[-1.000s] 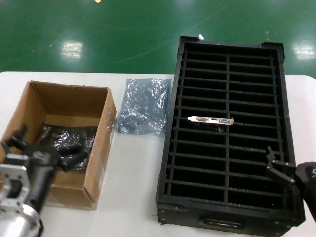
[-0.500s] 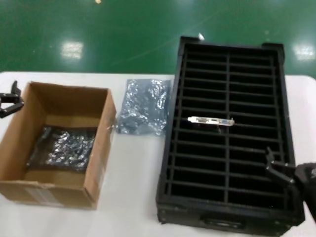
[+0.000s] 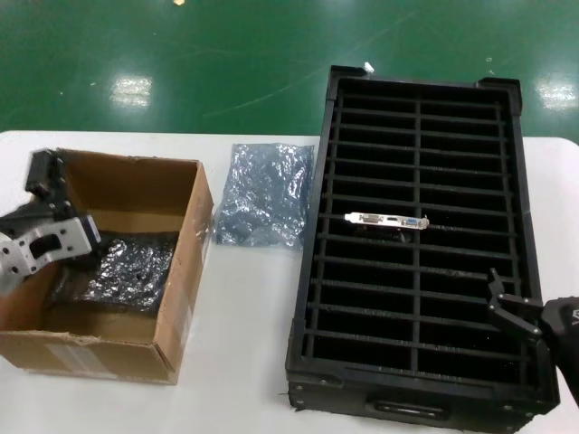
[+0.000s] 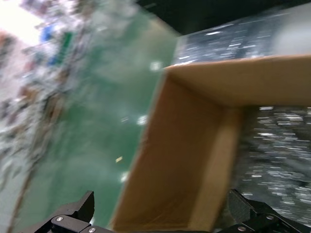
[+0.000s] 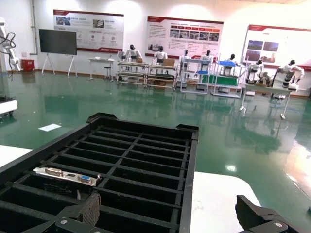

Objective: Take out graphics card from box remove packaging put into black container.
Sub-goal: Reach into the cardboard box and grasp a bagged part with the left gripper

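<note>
Counts: two grippers showing, left gripper [image 3: 41,185] hanging over the far left corner of one cardboard box [image 3: 185,271], right gripper [image 3: 507,303] sitting at the near right edge of one black container [image 3: 308,298]. One graphics card [image 3: 386,220] standing in a slot ahead of the right gripper. Two crinkly bags: one dark bag [image 3: 122,267] lying in the box beside the left gripper, one bluish packaging [image 3: 264,194] lying between box and container.
</note>
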Controlling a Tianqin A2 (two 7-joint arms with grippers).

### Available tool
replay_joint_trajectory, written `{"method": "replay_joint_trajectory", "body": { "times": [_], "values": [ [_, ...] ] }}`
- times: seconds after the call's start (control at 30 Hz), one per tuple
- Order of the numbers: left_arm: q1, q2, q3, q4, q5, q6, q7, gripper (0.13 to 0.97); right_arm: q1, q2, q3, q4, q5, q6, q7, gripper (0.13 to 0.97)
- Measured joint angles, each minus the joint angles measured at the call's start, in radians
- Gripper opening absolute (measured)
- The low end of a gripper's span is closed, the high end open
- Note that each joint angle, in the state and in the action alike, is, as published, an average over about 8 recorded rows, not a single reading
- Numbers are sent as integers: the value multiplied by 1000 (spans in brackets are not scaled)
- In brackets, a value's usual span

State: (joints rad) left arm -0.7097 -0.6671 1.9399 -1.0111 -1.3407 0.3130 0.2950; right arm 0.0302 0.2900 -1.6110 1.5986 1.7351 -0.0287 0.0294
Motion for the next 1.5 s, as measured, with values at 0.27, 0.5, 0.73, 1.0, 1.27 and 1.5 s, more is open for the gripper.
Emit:
{"method": "replay_joint_trajectory", "body": {
  "times": [0.27,0.5,0.73,1.0,1.27,1.5],
  "values": [
    [-72,-5,50,50,-16,208,132,966,0,0,0,0,0,0,0,966],
    [-127,32,51,168,-85,327,303,966,0,0,0,0,0,0,0,966],
    [-189,57,46,306,-130,434,453,966,0,0,0,0,0,0,0,966],
    [-289,93,35,522,-158,525,629,966,0,0,0,0,0,0,0,966],
    [-397,141,26,766,-160,517,826,966,0,0,0,0,0,0,0,966],
    [-464,181,-5,931,-177,413,955,966,0,0,0,0,0,0,0,966]
  ]
}}
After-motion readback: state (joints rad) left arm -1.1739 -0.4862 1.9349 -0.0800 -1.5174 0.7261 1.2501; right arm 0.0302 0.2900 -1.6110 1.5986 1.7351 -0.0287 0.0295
